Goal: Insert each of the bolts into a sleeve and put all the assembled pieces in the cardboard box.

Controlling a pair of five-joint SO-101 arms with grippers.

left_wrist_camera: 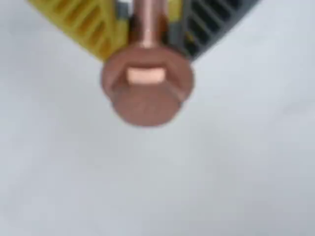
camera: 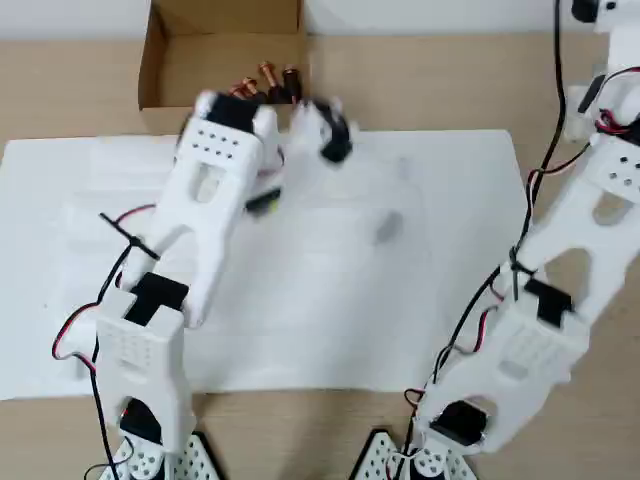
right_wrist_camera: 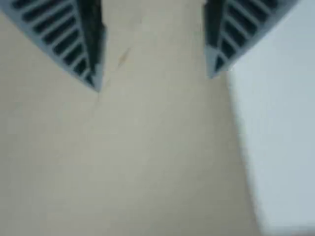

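A copper bolt (left_wrist_camera: 145, 93) with a flanged head sits between the yellow and black fingers of my left gripper (left_wrist_camera: 147, 53), which is shut on its shank above the white sheet (left_wrist_camera: 74, 187). In the high view that gripper (camera: 262, 203) hangs under the left arm over the sheet's far part, just in front of the cardboard box (camera: 160, 60). Several copper pieces (camera: 266, 82) lie in the box's near right corner. My right gripper (right_wrist_camera: 153, 78) is open with nothing between its fingers, above bare wood beside the sheet's edge.
A small grey blurred shadow (camera: 388, 228) lies on the white sheet (camera: 330, 300) right of centre. The right arm (camera: 560, 300) stands along the table's right side, with cables hanging by it. The wooden table (camera: 430, 80) borders the sheet.
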